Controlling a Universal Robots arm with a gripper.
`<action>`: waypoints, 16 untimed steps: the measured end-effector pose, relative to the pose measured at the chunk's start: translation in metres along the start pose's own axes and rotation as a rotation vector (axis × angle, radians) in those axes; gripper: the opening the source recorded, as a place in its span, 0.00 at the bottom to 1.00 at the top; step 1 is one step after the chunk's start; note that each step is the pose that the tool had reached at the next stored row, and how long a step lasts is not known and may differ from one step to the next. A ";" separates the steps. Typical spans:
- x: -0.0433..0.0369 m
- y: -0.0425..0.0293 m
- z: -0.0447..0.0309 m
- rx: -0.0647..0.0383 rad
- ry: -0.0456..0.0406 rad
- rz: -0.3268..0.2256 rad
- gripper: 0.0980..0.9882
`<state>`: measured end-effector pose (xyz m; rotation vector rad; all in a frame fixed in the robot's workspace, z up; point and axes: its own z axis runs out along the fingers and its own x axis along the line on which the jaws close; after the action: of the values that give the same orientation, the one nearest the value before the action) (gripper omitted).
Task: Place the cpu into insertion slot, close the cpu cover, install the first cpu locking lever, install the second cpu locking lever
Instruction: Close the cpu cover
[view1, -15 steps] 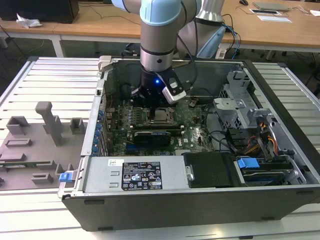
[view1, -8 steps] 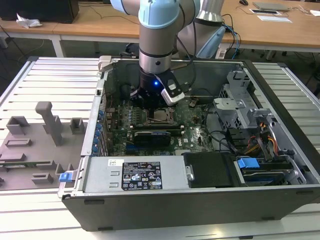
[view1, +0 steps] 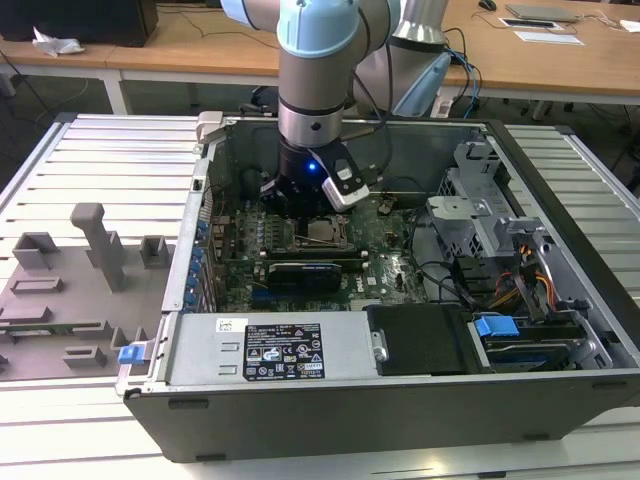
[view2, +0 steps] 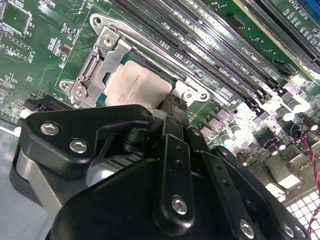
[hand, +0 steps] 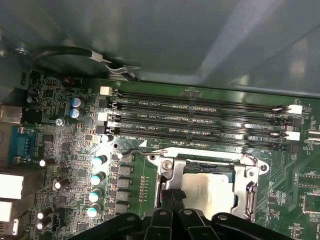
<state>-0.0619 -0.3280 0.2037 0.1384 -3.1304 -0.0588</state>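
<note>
the cpu (hand: 207, 192) is sitting framed by the metal cover (hand: 248, 182); the gripper (hand: 174, 196) is hanging at the cover's edge, closed on nothing.

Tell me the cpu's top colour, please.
The cpu is pale silvery-beige, clearest in the second wrist view.
</note>
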 end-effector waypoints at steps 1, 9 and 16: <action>-0.0008 -0.0001 0.0000 0.000 0.0001 0.000 0.01; -0.0013 0.0001 -0.0054 0.000 -0.0003 0.000 0.01; 0.0018 0.0004 -0.0016 0.000 -0.0013 0.000 0.01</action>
<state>-0.0638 -0.3278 0.2054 0.1390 -3.1316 -0.0589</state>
